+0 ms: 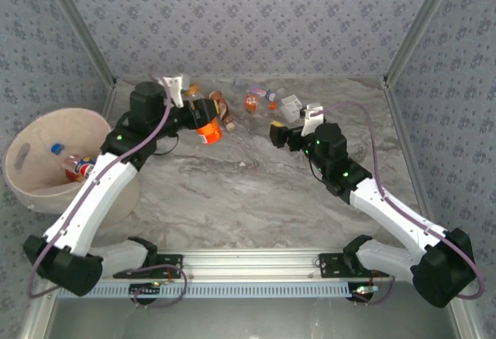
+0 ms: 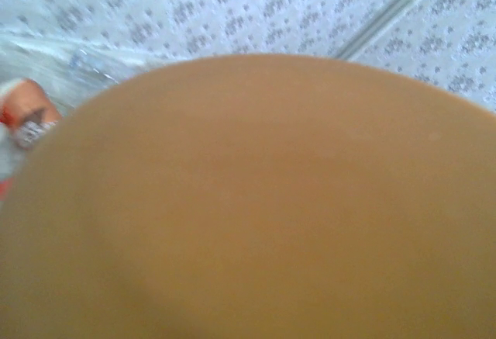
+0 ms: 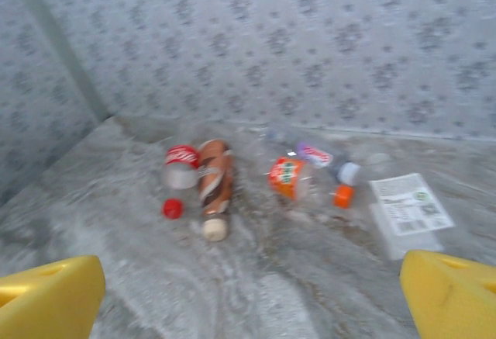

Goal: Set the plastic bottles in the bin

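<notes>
Bin (image 1: pixel 32 178) stands at the left edge of the tabletop (image 1: pixel 232 195), with the left arm's white link crossing in front of its right wall. Inside it lie at least two of the plastic bottles, a blue-capped bottle (image 1: pixel 56 149) and a red-labelled one (image 1: pixel 77 168), both toward the bin's right inner wall. Left hand (image 1: pixel 200 115) is raised to the right of the bin, well apart from its rim, and is closed on the held orange bottle (image 1: pixel 208 131), which hangs just below it. In the left wrist view that bottle (image 2: pixel 256 199) sits hard against the lens as an orange-brown surface (too blurred to read any label). Right hand (image 1: pixel 277 134) hovers farther right of the bin, beyond the left hand, jaws spread wide with nothing between them. The right wrist view shows its yellow fingertips (image 3: pixel 48 302) at the two bottom corners with bare tabletop between. Remaining bottles lie in a loose group far right of the bin, near the back wall. Brown bottle (image 3: pixel 215 186) with a pale cap lies lengthwise. Red-labelled clear bottle (image 3: pixel 181 167) is touching the brown bottle on the side nearer the bin, with a loose red cap (image 3: pixel 173 209) just beside both. Orange-labelled clear bottle (image 3: pixel 288 178) lies mid-group, and a slim clear bottle (image 3: pixel 316 154) lies behind it. An orange cap (image 3: pixel 343 195) sits just beside those two. A flattened clear item with a white printed label (image 3: pixel 407 205) lies at the end of the group farthest from the bin. Neither hand touches any item of that group.
</notes>
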`<state>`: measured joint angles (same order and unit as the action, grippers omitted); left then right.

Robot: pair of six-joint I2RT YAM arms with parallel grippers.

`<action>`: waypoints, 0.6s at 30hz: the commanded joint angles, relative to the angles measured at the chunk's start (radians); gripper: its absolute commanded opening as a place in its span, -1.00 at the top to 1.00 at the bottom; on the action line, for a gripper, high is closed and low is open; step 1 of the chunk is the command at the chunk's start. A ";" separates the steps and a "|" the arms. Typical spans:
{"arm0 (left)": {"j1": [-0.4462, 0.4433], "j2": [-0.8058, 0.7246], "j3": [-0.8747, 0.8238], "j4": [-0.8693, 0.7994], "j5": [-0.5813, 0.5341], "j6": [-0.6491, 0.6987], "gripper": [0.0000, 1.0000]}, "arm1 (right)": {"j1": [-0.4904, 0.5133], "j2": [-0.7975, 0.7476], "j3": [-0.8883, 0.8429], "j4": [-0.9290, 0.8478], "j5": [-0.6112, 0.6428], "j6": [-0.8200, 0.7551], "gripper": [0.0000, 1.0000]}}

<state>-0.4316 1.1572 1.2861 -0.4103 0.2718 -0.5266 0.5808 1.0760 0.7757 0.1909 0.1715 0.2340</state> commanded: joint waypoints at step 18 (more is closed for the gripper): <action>0.026 -0.265 0.192 -0.212 -0.926 0.375 -0.02 | -0.035 0.080 -0.003 0.008 0.158 0.111 -1.00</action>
<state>-0.4179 0.8917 1.4525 -0.6273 -0.4519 -0.2577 0.5510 1.1454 0.7456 0.1902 0.3187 0.3264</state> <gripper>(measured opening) 0.580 0.999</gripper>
